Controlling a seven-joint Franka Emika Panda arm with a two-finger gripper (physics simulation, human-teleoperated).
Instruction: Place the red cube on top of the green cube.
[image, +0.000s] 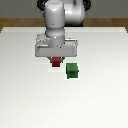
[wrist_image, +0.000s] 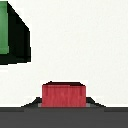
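Note:
The small red cube (image: 56, 61) sits between the fingers of my gripper (image: 56, 59), just under the grey hand near the middle of the white table. In the wrist view the red cube (wrist_image: 63, 95) fills the gap between the two dark fingertips (wrist_image: 34, 103), which press against its sides. My gripper (wrist_image: 63, 102) is shut on it. The slightly larger green cube (image: 72, 70) rests on the table a short way toward the exterior view's right and nearer the front edge, apart from the red one. The green cube (wrist_image: 6, 32) is only partly in frame in the wrist view.
The white table (image: 30, 100) stretches widely around both cubes. Its white back edge (image: 15, 22) runs behind the arm's base. No other objects are in view.

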